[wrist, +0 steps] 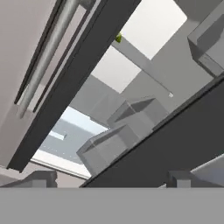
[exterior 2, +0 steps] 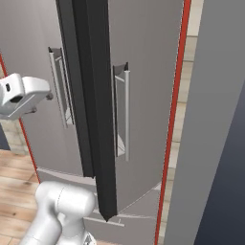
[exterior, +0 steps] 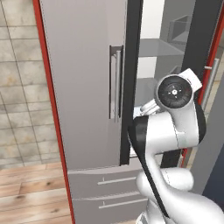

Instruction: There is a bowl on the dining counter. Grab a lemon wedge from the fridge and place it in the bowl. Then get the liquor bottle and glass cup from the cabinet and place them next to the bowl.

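Lemon wedge [wrist: 118,38], a tiny yellow-green speck, sits on a shelf [wrist: 144,65] inside the fridge [exterior: 83,87], partly hidden by the edge of the closed left door. The right door [exterior 2: 95,119] stands ajar. End effector [wrist: 111,179] faces the gap, jaws spread wide, holding nothing.

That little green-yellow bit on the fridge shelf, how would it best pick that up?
The lemon wedge sits at a shelf edge, half hidden behind the closed door's dark edge. Probably best to enter through the open side and pinch its two flat faces; its exact pose is too small to tell.
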You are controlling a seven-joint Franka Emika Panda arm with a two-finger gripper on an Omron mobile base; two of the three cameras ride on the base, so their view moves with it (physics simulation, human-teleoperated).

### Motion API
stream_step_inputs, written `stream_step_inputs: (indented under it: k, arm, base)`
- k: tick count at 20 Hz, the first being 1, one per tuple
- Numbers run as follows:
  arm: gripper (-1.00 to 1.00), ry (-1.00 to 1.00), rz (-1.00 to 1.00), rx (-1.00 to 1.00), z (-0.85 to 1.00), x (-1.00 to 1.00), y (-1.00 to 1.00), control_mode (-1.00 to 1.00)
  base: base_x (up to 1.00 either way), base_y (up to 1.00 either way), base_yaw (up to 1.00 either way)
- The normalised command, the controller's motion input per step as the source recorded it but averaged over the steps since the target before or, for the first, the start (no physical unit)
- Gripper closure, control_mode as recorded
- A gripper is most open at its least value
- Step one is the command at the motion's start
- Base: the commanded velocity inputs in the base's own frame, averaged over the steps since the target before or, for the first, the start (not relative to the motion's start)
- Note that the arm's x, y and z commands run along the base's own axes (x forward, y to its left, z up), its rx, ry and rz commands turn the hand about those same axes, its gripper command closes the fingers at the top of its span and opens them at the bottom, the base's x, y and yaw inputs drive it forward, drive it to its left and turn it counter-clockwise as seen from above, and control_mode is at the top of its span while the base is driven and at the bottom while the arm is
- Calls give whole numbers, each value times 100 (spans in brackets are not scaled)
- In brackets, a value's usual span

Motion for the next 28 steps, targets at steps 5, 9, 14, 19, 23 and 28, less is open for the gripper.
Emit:
stream_step_inputs:
  k: [5,9,14,19,23,28]
  arm:
    - [-100,18,0,-13,0,75,2,-100]
    - [-100,20,0,-13,0,56,0,-100]
    - [-100,9,0,-14,-8,43,-4,-100]
    - [-100,9,0,-15,-22,37,-24,-100]
    - [-100,10,0,-11,-24,29,-38,-100]
    - [-100,6,1,-8,-21,20,-41,-100]
  base:
    - [0,0,0]
    - [0,0,0]
    - [0,0,0]
    - [0,0,0]
    - [0,0,0]
    - [0,0,0]
